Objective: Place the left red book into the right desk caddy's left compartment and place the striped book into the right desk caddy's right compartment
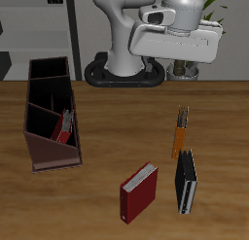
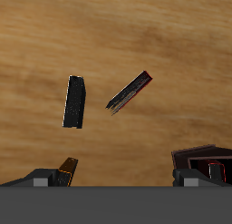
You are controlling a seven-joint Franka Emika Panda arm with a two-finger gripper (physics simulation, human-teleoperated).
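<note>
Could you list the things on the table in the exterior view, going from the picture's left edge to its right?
Desk caddy with a red book standing in it → squarer red book → orange book and striped book, nearly level with each other.

Wooden table (image 1: 97, 200), grain running across, bare between items.

Red book (image 1: 139, 191): standing upright near the table's front edge, squarish, bright cover in view. Top edge runs 2 to 8 o'clock in the exterior view. White page block shows along the top edge. In the wrist view the same red book (image 2: 129, 92) reads as a dark slanted slab with a red edge.

Orange book (image 1: 180, 132): thin, at 1 o'clock from the red book, well apart from it, farther back. Long axis close to 12–6. In the wrist view only one end of the orange book (image 2: 67, 167) shows.

Shelving (image 1: 29, 20) behind the table, at 10 o'clock, contents unclear.
</note>
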